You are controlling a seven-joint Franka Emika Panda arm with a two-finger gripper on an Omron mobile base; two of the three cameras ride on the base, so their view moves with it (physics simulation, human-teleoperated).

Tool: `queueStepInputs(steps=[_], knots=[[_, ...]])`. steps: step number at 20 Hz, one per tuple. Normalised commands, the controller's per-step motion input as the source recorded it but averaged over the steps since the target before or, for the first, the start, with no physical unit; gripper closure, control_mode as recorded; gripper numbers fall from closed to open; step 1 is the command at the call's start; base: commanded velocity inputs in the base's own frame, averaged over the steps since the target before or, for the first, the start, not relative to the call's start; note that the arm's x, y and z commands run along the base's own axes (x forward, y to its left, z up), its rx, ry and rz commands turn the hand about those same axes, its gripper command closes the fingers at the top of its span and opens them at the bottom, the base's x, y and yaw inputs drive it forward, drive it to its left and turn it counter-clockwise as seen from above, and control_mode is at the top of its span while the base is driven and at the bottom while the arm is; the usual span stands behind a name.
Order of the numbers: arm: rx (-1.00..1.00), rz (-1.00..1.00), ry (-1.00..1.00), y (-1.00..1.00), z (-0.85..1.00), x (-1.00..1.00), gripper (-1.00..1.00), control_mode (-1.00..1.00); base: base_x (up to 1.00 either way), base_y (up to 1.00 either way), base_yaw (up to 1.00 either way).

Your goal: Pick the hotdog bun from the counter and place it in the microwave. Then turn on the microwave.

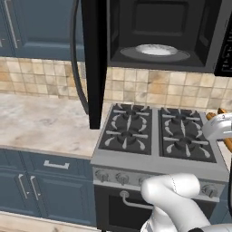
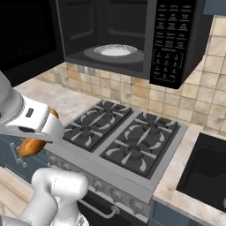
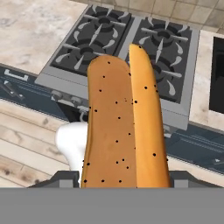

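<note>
**Bun in the claw, microwave door wide open**

The gripper (image 3: 124, 186) has the bun (image 3: 122, 127) clamped lengthwise between its jaws, and the hand view looks straight up its golden, speckled halves. The bun is off the counter, held in the air in front of the stove, over the floor side of the range. From the right base view the bun (image 2: 32, 145) peeks out orange-brown beneath the white hand, low at the left, in front of the stove's front edge. From the left base view a sliver of the bun (image 1: 225, 136) shows at the far right edge, just past the white hand.

Up above, the microwave (image 2: 176, 39) hangs over the stove (image 1: 158, 136), its door (image 1: 95, 63) swung open to the left and standing edge-on to the left camera. Inside sits a white plate (image 1: 156, 50) on the turntable, and the cavity is dark around it. The keypad (image 2: 170, 42) runs down the microwave's right side.

The counter (image 1: 41, 127) stretches to the left of the stove, marbled and pale. To the right of the stove lies a dark sink (image 2: 207, 172), sunk in the counter. The bun is well below the microwave's opening and nearer the camera than the burners.
</note>
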Motion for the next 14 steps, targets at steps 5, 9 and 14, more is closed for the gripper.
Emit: queueStepInputs(steps=[5,9,14], knots=[[0.0,0.0,0.0,0.0,0.0,0.0,1.0,1.0,0.44,-0.21,0.05],[0.0,0.0,0.0,0.0,0.0,0.0,1.0,1.0,0.36,-0.16,0.03],[0.0,0.0,0.0,0.0,0.0,0.0,1.0,1.0,0.15,-0.01,0.0]])
